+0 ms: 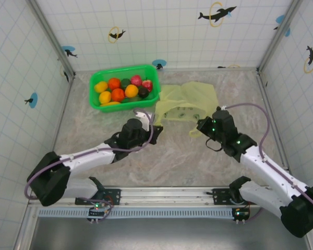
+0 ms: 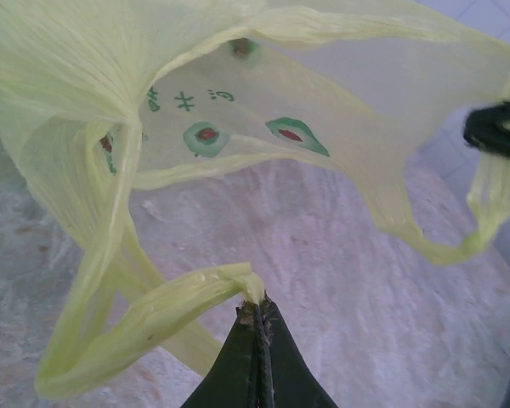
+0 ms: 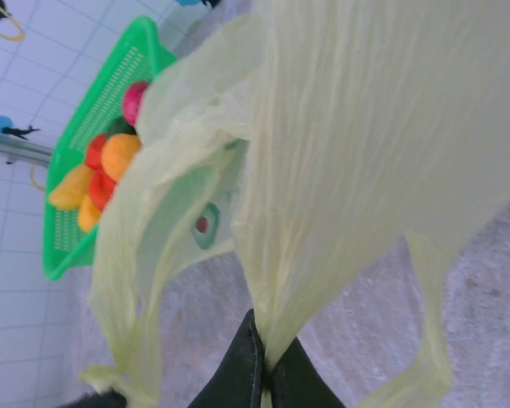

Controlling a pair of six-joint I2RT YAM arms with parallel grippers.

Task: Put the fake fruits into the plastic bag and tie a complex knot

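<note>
Both pincers clamped on the plastic bag (image 1: 190, 99); the fake fruits (image 1: 122, 89) lie in the green tray (image 1: 94, 86).

In the overhead view I find the bag just above centre frame, directly right of the tray, held up off the marbled table (image 1: 172, 151) between the two arms. The left gripper (image 1: 156, 124) has its fingers pressed together on the tip of a handle loop, confirmed at bottom centre of the left wrist view (image 2: 257, 319). The right gripper (image 1: 198, 127) is closed on a gathered fold of film at the bag's opposite edge, seen at bottom centre of its own camera (image 3: 263, 357). The bag's mouth gapes between them, with green-and-red prints visible inside. The orange, yellow, red and dark fruits sit in the tray, upper left of centre.
</note>
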